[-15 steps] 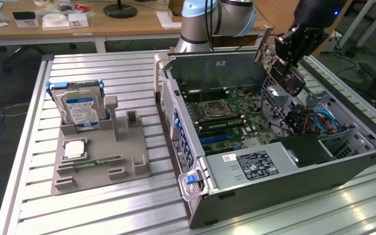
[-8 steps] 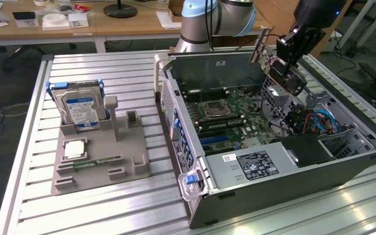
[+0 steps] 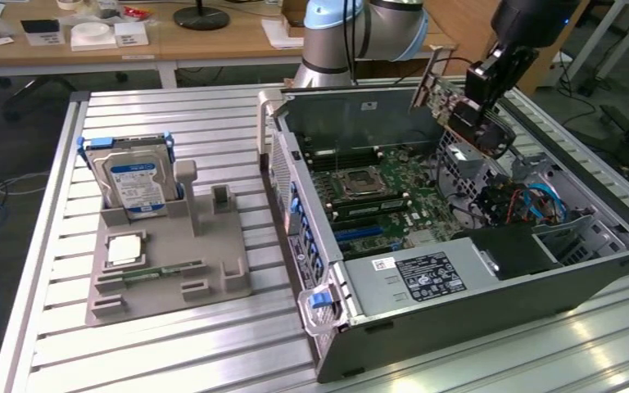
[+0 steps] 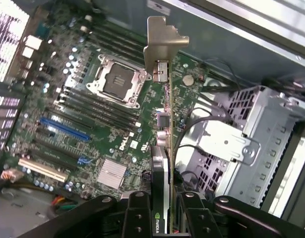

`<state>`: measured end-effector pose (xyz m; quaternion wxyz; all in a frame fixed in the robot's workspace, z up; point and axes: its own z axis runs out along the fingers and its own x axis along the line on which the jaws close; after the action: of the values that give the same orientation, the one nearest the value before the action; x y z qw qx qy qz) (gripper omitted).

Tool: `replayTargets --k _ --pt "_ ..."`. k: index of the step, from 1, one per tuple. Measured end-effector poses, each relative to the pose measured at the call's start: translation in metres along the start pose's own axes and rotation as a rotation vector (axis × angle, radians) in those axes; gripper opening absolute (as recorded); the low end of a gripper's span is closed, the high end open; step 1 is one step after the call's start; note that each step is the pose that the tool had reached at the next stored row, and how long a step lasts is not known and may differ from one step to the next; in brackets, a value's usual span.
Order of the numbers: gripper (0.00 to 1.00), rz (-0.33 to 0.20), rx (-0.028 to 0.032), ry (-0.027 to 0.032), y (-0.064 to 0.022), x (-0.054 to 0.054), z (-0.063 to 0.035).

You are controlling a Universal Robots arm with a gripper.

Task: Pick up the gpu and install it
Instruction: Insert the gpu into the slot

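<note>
in the exterior view, high on the exterior view's right, the black robot gripper is clamped on the thin, flat gpu card with black shroud and green board, tilted above the open grey metal computer case, and in the wrist view the card runs edge-on from the black fingers to its silver metal bracket, over the green motherboard.

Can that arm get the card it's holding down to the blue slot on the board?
Probably yes: the case lies open, and the gpu hangs above the motherboard with nothing visible over the blue slot.
</note>
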<state>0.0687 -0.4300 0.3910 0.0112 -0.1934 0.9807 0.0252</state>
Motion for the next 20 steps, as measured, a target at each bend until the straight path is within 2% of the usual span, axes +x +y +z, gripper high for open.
replayTargets --k 9,20 --pt "0.27 -0.137 -0.0042 0.0062 0.0000 0.0000 0.0002" --pt "0.27 -0.336 -0.0105 0.0152 -0.0001 0.0000 0.0008"
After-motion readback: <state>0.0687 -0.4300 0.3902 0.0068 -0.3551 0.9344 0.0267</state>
